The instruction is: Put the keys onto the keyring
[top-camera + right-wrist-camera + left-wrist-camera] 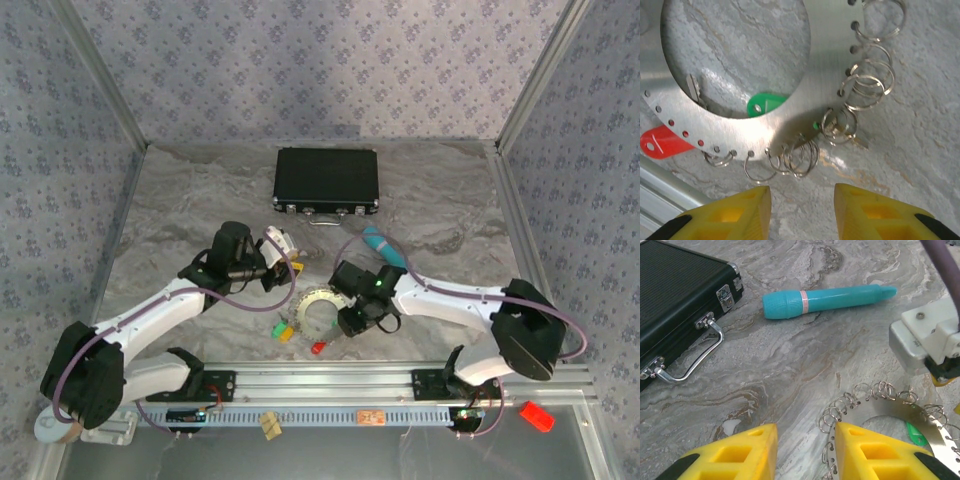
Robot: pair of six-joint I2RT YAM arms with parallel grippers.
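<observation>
**Fig.** Both arms reach in toward the keyring [318, 308], a flat silvery plate-ring w/ small wire loops hung round its rim. It lies on the marble table [200, 190] near the front rail, between the two grippers.

- **Left gripper** [805, 452]: yellow fingers [735, 457] narrowly apart, nothing between them, tips raised well clear of the ring's loops.
- **Right gripper** [802, 210]: fingers parted wider, nothing held, poised above the ring's rim.
- **Keys** [285, 330]: in the right wrist view, the green key [765, 105] and red key [660, 142] lie partly under the plate. A yellow head sits by the ring's near-left edge. Whether any key is threaded on a loop, can't tell.
- **Other items:** teal cylinder [825, 300] and black case [675, 300] lie further back, apart from the ring.
</observation>
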